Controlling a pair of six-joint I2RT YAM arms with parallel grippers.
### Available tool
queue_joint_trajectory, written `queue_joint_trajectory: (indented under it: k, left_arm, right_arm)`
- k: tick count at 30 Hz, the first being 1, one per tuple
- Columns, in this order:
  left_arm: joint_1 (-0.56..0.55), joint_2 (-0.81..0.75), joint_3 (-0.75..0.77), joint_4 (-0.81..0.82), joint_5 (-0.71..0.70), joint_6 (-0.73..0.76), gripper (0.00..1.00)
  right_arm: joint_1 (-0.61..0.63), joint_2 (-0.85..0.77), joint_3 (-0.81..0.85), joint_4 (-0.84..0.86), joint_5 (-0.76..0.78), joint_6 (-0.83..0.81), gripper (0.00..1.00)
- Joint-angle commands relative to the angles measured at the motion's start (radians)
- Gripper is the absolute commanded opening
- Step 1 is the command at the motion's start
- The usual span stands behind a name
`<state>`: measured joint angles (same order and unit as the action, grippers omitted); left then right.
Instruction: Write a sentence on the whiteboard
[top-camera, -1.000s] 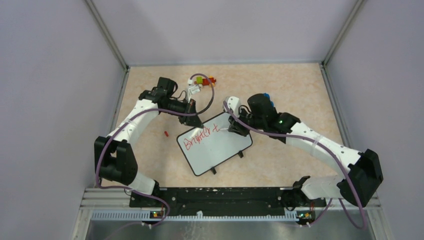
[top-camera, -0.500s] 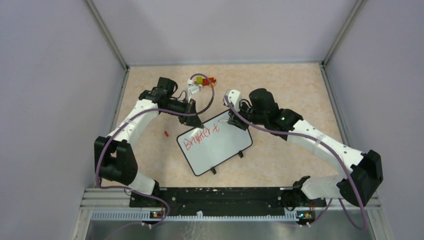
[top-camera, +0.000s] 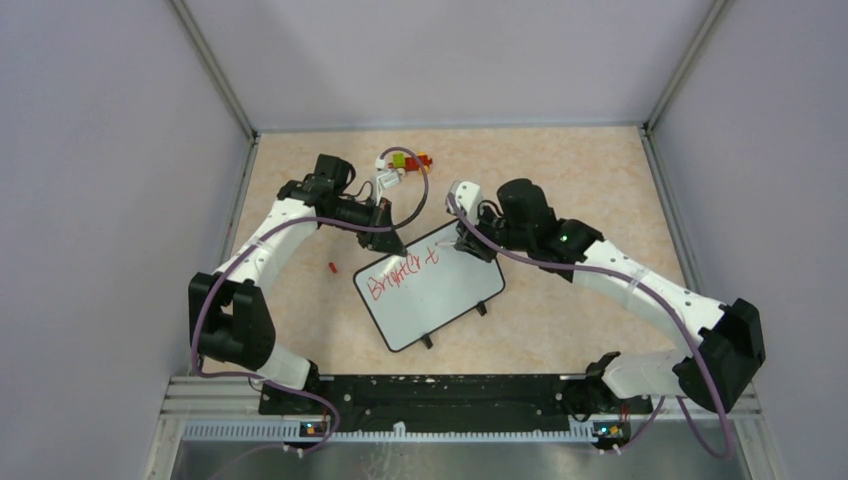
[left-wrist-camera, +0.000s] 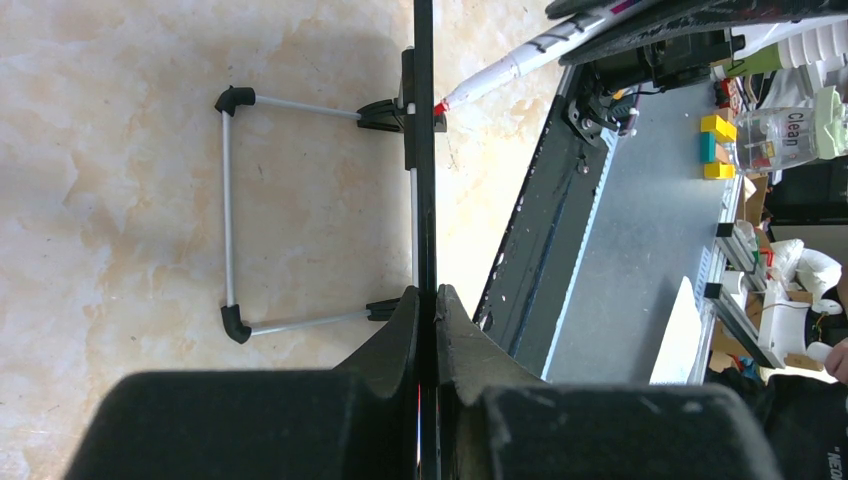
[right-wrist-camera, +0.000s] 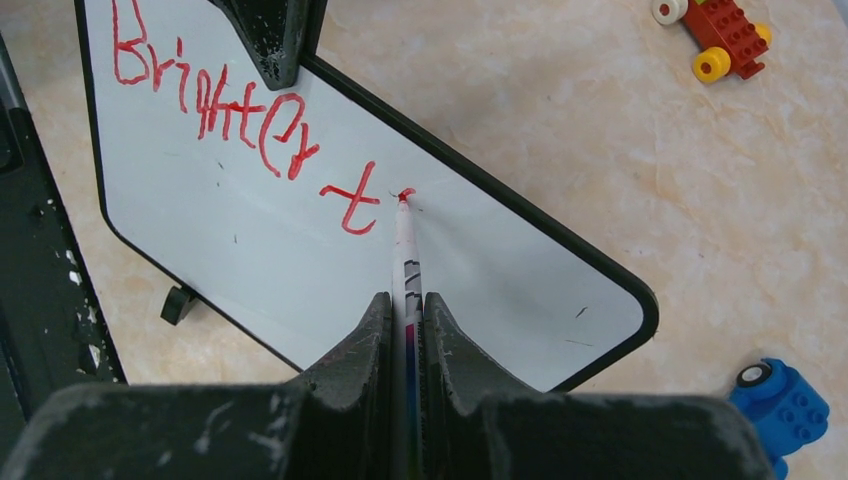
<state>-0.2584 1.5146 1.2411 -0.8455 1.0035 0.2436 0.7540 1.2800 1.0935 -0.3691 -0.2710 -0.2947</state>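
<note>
**Near edge:** black metal rail (top-camera: 430, 392) carrying both arm bases.

**Whiteboard** (top-camera: 440, 300): lies at mid-table, turned at an angle and propped on a thin wire stand (left-wrist-camera: 228, 210) with black elbow feet. Its face is smooth and glossy white with rounded corners and a thin dark frame. In the left wrist view it shows edge-on as a dark strip.

**Sentence** (right-wrist-camera: 230, 110): uneven red marker script reading "Brighter t".
- The lettering is the same as a second ago.
- Judged barely into the second word, with most of the writing still to do.

**Red cap** (top-camera: 331, 267): a small loose piece on the table (top-camera: 580, 180), just left of the board. The table surface is mottled beige with a stone look.

**Left gripper** (left-wrist-camera: 427, 295): black fingers are pinched shut on the board's far edge, steadying it.

**Right gripper** (right-wrist-camera: 405, 310): fingers are clamped on the marker (right-wrist-camera: 406, 250), a slim white barrel with a red nib.
- Over the last second it moved slightly toward the board's far corner, and it is still moving.
- The nib is now at the surface just beyond the "t" — likely placed for the next letter.

**Far side:** a cluster of plastic toy bricks (top-camera: 405, 163) in several colours, well apart from the board. A blue wheeled piece (right-wrist-camera: 780, 405) lies off the board's corner.
</note>
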Motion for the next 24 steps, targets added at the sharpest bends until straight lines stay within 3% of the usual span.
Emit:
queue_joint_trajectory:
  k: [1,9,24]
  left_arm:
    - [-0.01,0.001,-0.012,-0.027,0.036,0.025,0.0]
    - [-0.01,0.003,-0.016,-0.02,0.039,0.025,0.0]
    - [-0.01,0.01,-0.011,-0.024,0.038,0.025,0.0]
  right_arm:
    - [-0.01,-0.034,-0.048,0.029,-0.018,0.009,0.0]
    - [-0.008,-0.064,-0.099,0.031,-0.034,0.026,0.0]
    - [-0.008,-0.021,0.009,0.045,-0.014,0.025,0.0]
